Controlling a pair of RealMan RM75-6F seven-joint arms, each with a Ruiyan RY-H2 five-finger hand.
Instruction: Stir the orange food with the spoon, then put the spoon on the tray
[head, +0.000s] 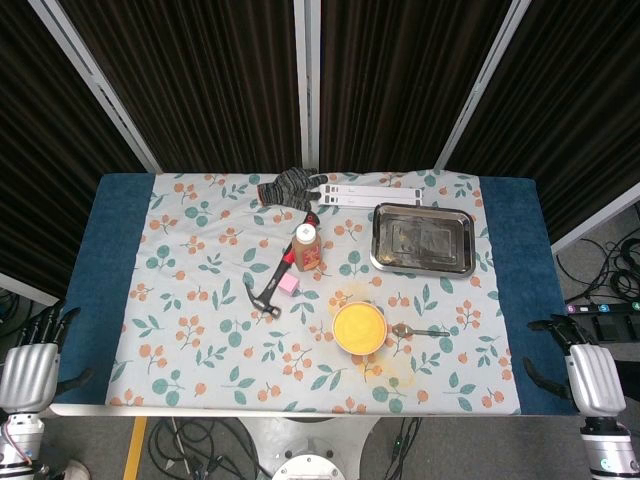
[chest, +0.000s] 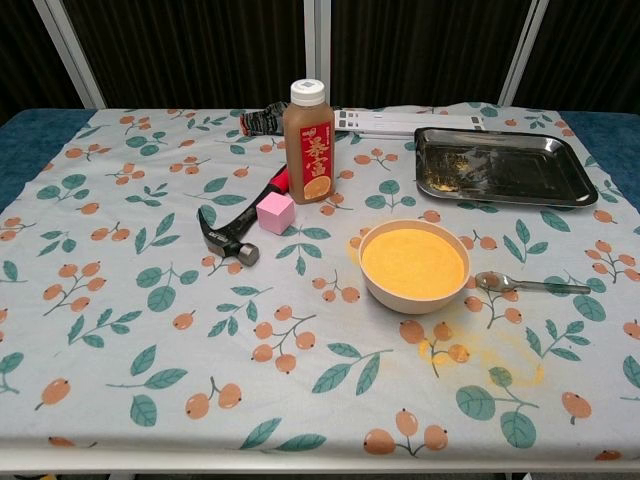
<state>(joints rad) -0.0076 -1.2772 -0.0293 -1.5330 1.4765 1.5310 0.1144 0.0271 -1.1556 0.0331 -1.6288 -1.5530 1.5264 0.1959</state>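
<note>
A white bowl (head: 359, 352) (chest: 400, 298) of orange food (head: 359, 324) (chest: 414, 262) stands on the flowered cloth, right of centre. Just to the bowl's right a metal spoon (head: 418, 331) (chest: 520, 284) lies flat on the cloth, its handle pointing right. Behind them sits an empty steel tray (head: 423, 240) (chest: 500, 165). My left hand (head: 30, 370) hangs off the table's front left corner, fingers apart and holding nothing. At the front right corner my right hand (head: 592, 375) is likewise empty with spread fingers, well away from the spoon. Neither hand shows in the chest view.
A juice bottle (head: 306, 247) (chest: 308, 128) stands left of the tray. A pink cube (head: 289, 284) (chest: 275, 212) and a hammer (head: 268, 288) (chest: 232, 232) lie beside it. A dark glove (head: 290, 186) and a white strip (head: 370, 192) lie at the back edge. Orange spill marks (chest: 480, 355) stain the cloth near the bowl.
</note>
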